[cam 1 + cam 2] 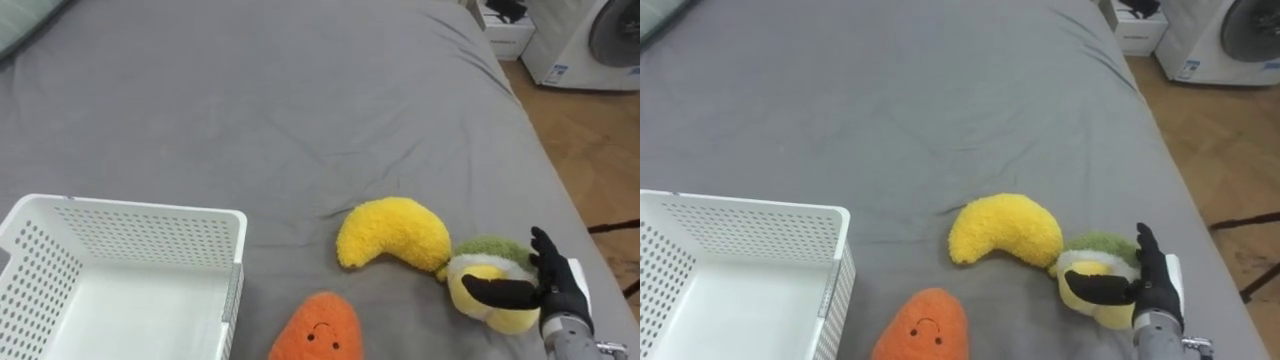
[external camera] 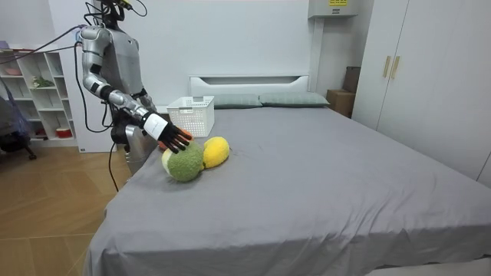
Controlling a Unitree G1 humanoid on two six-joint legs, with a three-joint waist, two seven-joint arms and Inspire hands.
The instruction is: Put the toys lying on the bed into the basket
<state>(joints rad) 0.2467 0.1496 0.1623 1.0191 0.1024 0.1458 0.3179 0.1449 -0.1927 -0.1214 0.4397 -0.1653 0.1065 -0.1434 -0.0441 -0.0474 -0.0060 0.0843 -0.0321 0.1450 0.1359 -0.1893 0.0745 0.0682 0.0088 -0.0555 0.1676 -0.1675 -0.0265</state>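
Note:
On the grey bed lie three plush toys. A yellow banana is in the middle, an orange carrot with a small face is at the lower edge, and a green and yellow avocado is by the bed's right side. My right hand rests against the avocado's right side, fingers straight and pointing up, thumb laid across the toy's yellow face. A white perforated basket stands at the lower left with nothing in it. The room view has me standing at the bedside, right hand reaching onto the avocado.
The bed's right edge drops to a wooden floor, with a washing machine at the top right. Pillows lie at the headboard, a shelf stands behind me, and much of the grey sheet is bare.

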